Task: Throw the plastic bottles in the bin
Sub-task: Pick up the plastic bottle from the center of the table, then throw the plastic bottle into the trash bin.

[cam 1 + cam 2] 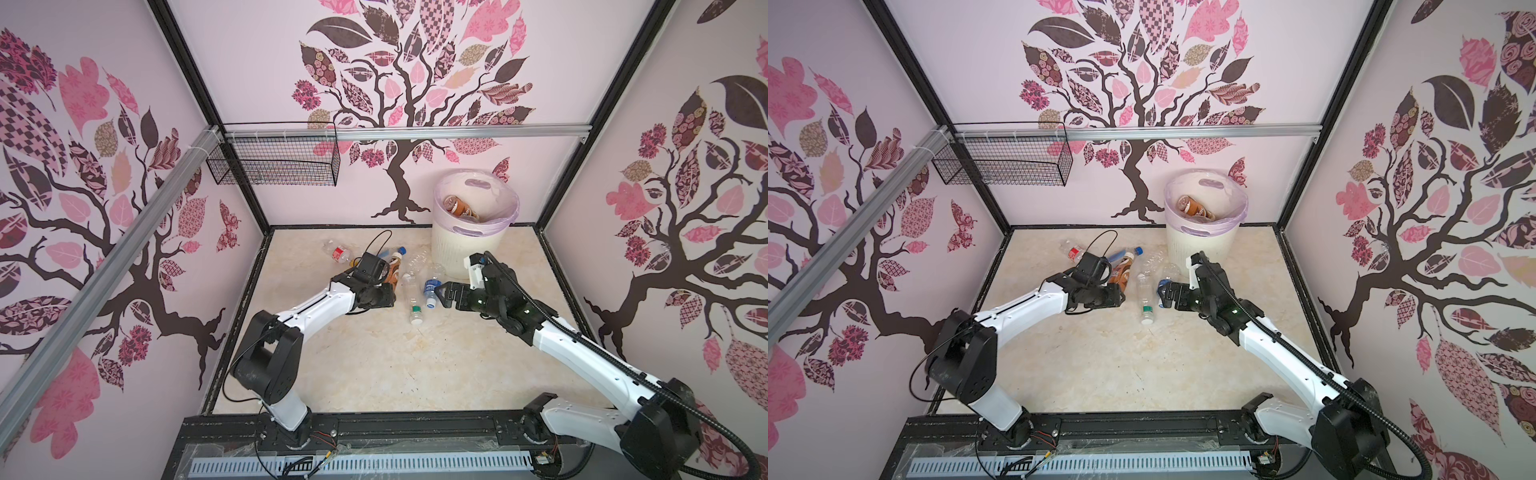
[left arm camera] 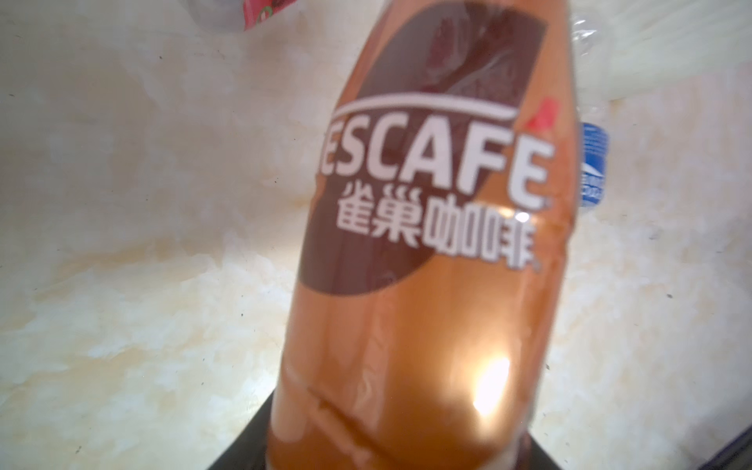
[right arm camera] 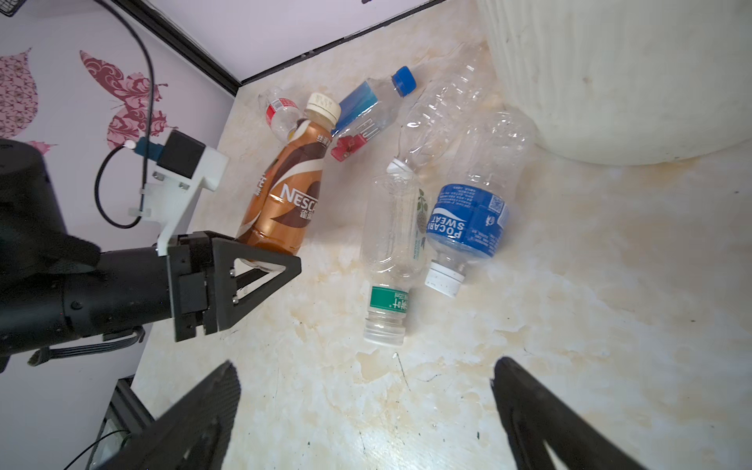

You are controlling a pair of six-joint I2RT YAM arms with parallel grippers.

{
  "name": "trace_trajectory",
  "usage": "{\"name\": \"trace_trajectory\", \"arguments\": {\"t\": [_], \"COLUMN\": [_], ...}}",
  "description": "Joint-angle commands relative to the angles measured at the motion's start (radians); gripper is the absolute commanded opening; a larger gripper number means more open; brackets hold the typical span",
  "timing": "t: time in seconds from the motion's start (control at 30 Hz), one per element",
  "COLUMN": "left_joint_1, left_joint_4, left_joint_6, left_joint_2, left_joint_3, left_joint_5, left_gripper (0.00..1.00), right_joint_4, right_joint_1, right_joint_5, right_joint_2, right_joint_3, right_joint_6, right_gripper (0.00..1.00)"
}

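Grips the brown bottle (image 3: 285,191) by the base with the left gripper (image 3: 276,254), holds the right gripper (image 3: 366,364) wide open over the table (image 3: 590,325).

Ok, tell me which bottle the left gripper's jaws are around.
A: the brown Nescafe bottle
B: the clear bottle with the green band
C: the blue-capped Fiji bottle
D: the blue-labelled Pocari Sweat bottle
A: in the right wrist view the left gripper has its jaws on either side of the base of the brown Nescafe bottle, and that label fills the left wrist view.
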Motion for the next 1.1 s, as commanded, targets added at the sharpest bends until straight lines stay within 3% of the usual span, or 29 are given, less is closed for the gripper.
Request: {"name": "trace_trajectory", "arguments": {"t": [0.0,0.4,1.07], "left_joint_1": [-0.008,-0.083,-0.1], "left_joint_4": [0.095,0.149,0.14], "left_joint_6": [-0.016,0.019,0.033], "left_joint_2": [-0.096,-0.304,-0.374], "left_joint_3": [-0.077,-0.137,-0.144], "left_joint_5": [0.03,0.036,0.063], "left_gripper": [0.5,0.5,0.51], "right_joint_4": [0.055,0.171,0.178], "right_joint_1": [-0.001,-0.001,0.048], "right_joint_5": [-0.076,-0.19,-0.213], "right_joint_2": [0.042,0.223,0.424], "right_joint_3": [0.088,0.32,0.512], "right_joint_6": [0.059,0.209,0.211], "right_gripper": [0.99,0.99,0.77]}}
